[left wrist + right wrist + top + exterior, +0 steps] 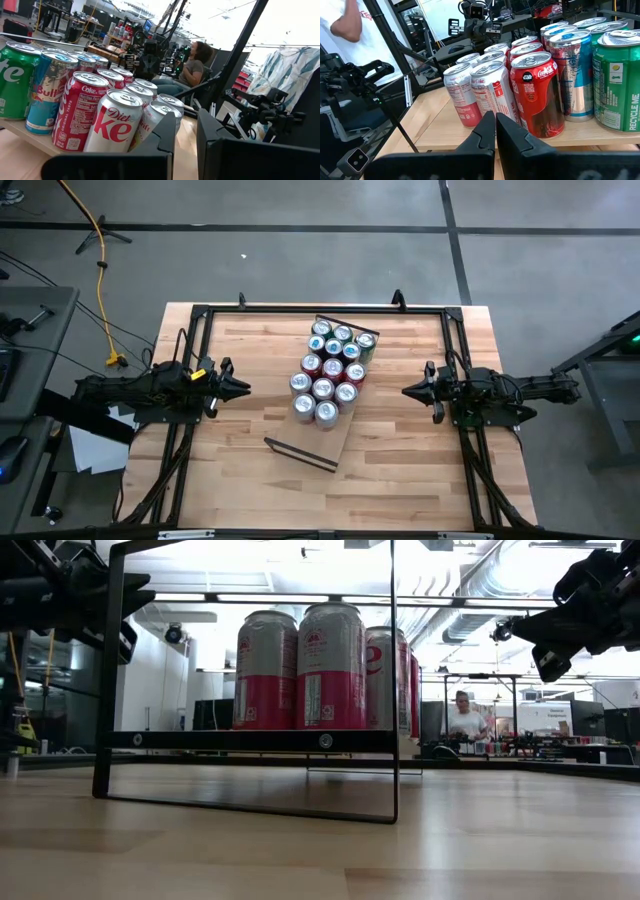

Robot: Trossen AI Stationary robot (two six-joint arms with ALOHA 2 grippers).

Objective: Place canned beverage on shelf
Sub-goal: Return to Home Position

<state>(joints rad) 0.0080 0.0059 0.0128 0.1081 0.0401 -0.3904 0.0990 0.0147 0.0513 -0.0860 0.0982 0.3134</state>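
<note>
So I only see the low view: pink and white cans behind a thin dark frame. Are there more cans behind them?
Observer: Yes, from above, over ten cans stand in rows on the flat light-wood shelf.
Operator: Any other colours?
Observer: A green can stands at the far corner, beside blue-and-silver cans.
Operator: Are the arms touching anything?
Observer: No. The left gripper and right gripper sit off either side of the shelf, holding nothing.

Fourteen cans, one shelf, one left claw, one right claw.
</note>
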